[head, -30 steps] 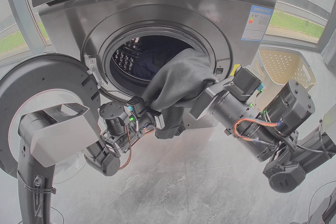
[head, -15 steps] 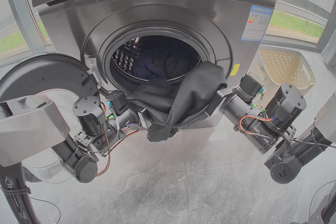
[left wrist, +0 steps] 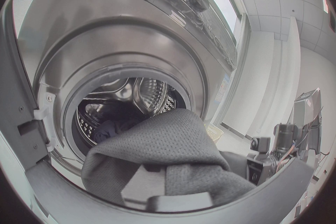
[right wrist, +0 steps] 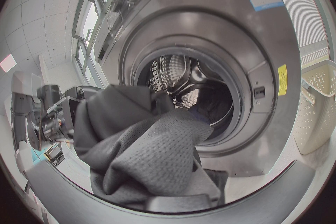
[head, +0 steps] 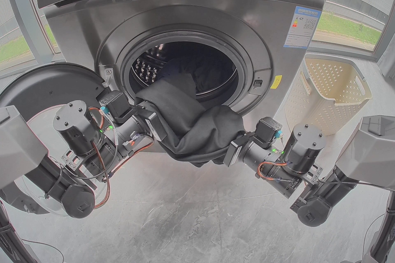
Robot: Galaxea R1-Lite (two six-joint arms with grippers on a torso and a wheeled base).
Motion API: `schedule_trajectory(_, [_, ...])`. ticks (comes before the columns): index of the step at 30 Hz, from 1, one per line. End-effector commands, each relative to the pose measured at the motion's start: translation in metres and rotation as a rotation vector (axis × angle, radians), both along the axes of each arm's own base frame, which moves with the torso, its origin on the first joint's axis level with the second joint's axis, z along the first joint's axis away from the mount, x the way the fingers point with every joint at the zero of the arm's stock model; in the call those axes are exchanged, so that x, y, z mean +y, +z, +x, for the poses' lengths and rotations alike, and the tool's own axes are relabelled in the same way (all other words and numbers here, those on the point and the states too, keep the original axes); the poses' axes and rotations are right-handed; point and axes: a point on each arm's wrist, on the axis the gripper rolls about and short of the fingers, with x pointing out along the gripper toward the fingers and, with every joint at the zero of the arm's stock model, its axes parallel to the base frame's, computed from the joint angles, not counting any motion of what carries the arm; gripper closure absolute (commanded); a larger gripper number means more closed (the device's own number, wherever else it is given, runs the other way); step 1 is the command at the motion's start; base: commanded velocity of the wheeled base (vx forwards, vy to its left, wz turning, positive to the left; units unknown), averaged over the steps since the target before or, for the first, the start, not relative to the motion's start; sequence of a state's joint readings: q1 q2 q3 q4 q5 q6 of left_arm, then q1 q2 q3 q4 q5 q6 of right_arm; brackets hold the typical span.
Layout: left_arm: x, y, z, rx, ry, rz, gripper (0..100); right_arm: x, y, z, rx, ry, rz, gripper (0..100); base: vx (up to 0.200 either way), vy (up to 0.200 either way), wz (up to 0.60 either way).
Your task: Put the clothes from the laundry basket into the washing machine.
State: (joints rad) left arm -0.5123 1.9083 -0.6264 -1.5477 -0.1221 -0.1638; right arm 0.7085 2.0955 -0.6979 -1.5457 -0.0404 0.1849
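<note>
A dark grey garment (head: 193, 124) hangs stretched between my two grippers just in front of the washing machine's drum opening (head: 185, 66). Its upper edge lies over the lower lip of the opening. My left gripper (head: 162, 132) holds the garment's left end, with the cloth (left wrist: 168, 144) draped over its fingers. At the lower right end is my right gripper (head: 217, 149), buried in the fabric (right wrist: 154, 158). More dark clothes (head: 205, 70) lie inside the drum. The cream laundry basket (head: 329, 91) stands on the floor to the machine's right.
The round machine door (head: 41, 87) is swung open at the left, behind my left arm. Grey tiled floor (head: 205, 214) stretches in front of the machine. The basket (right wrist: 316, 105) sits close to the machine's right side.
The right gripper dropped low, the left went left and up. The garment came off the right rim and now sags between them.
</note>
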Motion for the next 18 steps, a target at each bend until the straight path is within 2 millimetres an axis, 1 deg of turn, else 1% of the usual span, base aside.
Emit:
schedule_trajectory(1, [0.002,0.008,-0.004,-0.022,-0.001,-0.013,100,0.006,-0.014,-0.002,0.032,0.018,-0.025,100,0.000,0.000,0.00])
schedule_trajectory(3, [0.002,0.008,-0.003,-0.022,0.001,-0.013,100,0.006,-0.014,-0.002,0.033,0.019,-0.026,100,0.000,0.000,0.00])
schedule_trajectory(4, [0.002,0.008,-0.003,-0.022,0.001,-0.013,100,0.007,-0.014,-0.002,0.032,0.021,-0.025,0,0.000,0.000,0.00])
schedule_trajectory(7, [0.002,0.008,-0.003,-0.021,0.000,-0.014,100,0.008,-0.012,-0.005,0.031,0.034,-0.021,0,0.000,0.000,0.00])
schedule_trajectory(9, [0.002,0.008,-0.003,-0.020,0.000,-0.015,100,0.004,-0.018,-0.013,0.053,0.040,-0.057,0,0.000,0.000,0.00])
schedule_trajectory(11, [0.002,0.008,-0.003,-0.016,0.002,-0.024,100,-0.004,-0.027,-0.028,0.089,0.065,-0.114,0,0.000,0.000,0.00])
schedule_trajectory(12, [0.002,0.008,-0.003,-0.015,0.003,-0.026,100,-0.006,-0.029,-0.031,0.096,0.072,-0.127,0,0.000,0.000,0.00])
schedule_trajectory(13, [0.003,0.009,-0.003,-0.015,0.014,-0.031,100,-0.015,-0.039,-0.051,0.139,0.122,-0.202,0,0.000,0.000,0.00])
schedule_trajectory(14, [0.003,0.009,-0.003,-0.015,0.019,-0.032,100,-0.018,-0.041,-0.055,0.148,0.133,-0.212,0,0.000,0.000,0.00])
schedule_trajectory(15, [0.004,0.013,-0.005,-0.021,0.039,-0.044,100,-0.023,-0.048,-0.068,0.181,0.168,-0.250,0,0.000,0.000,0.00])
schedule_trajectory(16, [0.005,0.016,-0.007,-0.026,0.050,-0.053,100,-0.026,-0.051,-0.075,0.203,0.184,-0.267,0,0.000,0.000,0.00])
schedule_trajectory(18, [0.007,0.019,-0.010,-0.029,0.061,-0.060,100,-0.031,-0.055,-0.083,0.228,0.194,-0.288,0,0.000,0.000,0.00])
